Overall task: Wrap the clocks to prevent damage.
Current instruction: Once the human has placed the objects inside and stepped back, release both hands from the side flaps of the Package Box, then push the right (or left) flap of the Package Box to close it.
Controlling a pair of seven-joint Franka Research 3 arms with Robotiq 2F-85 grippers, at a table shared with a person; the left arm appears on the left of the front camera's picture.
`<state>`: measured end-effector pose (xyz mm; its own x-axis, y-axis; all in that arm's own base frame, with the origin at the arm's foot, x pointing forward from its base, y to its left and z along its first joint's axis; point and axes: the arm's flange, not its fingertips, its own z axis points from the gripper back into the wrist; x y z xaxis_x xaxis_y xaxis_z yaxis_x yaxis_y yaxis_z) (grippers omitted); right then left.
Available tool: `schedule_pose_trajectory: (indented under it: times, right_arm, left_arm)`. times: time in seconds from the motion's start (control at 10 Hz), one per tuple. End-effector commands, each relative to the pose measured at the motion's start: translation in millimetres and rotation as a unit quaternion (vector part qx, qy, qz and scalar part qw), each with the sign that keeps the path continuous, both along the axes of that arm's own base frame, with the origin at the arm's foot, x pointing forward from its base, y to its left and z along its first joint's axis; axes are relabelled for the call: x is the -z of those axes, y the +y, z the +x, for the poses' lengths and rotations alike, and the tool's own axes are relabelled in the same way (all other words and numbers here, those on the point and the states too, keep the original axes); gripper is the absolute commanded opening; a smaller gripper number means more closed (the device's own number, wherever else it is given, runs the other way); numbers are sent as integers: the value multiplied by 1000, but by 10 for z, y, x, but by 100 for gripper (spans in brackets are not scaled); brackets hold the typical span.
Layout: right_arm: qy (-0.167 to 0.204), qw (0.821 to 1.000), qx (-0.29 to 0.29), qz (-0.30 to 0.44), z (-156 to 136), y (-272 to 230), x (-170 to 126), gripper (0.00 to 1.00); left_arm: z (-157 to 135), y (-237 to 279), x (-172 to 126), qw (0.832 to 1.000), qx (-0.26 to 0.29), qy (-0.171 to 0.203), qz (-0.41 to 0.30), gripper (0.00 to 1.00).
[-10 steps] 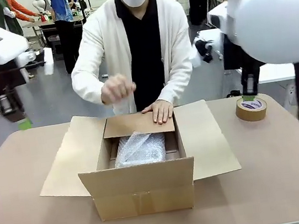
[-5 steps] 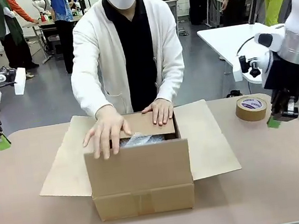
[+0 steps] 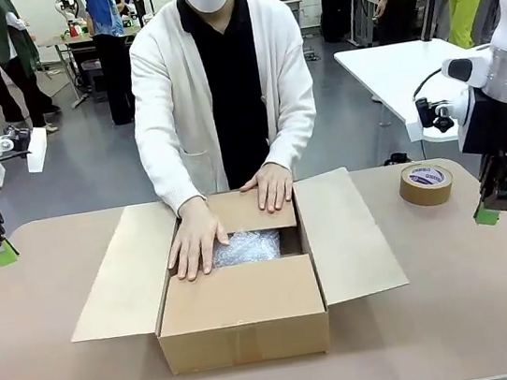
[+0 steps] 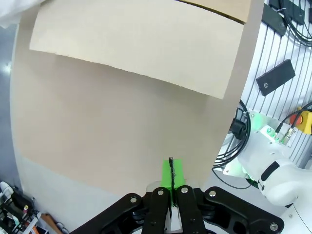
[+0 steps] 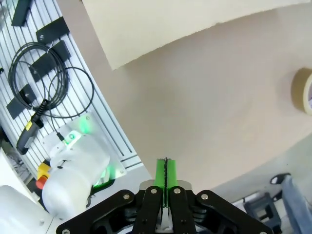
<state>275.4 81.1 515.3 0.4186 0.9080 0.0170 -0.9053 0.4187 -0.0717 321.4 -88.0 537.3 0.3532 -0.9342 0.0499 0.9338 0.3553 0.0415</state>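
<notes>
Nothing actually readable here, tbh. Closest thing is the tape roll [image 3: 426, 184], sitting at about 2 o'clock from the box [image 3: 245, 328]. It has a white label with blue print on top, but the lettering is way too small to make out.

open brown cardboard box [image 3: 243, 319]: 1 | whitish translucent bubble-wrap bundle [image 3: 247, 247]: 1 | round brown tape roll [image 3: 426, 184]: 1 | black two-finger grippers with green pads: 2, left gripper [image 3: 3, 252] and right gripper [image 3: 486, 212] | person's hands: 2, one hand [image 3: 195, 241], other hand [image 3: 272, 185] | beige table [image 3: 460, 312]: 1
</notes>
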Motion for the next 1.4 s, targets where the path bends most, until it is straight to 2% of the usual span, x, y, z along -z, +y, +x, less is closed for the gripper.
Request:
schedule_pose_trajectory:
  times: [0.0,1.3]
  right_arm:
    - [-9,1000,-4,5,7,9,26,1]
    - [-9,1000,-4,5,7,9,26,1]
  left_arm:
    - [-10,2,-21,1000,-2,-6,-2,0]
    - [-10,2,-21,1000,-2,-6,-2,0]
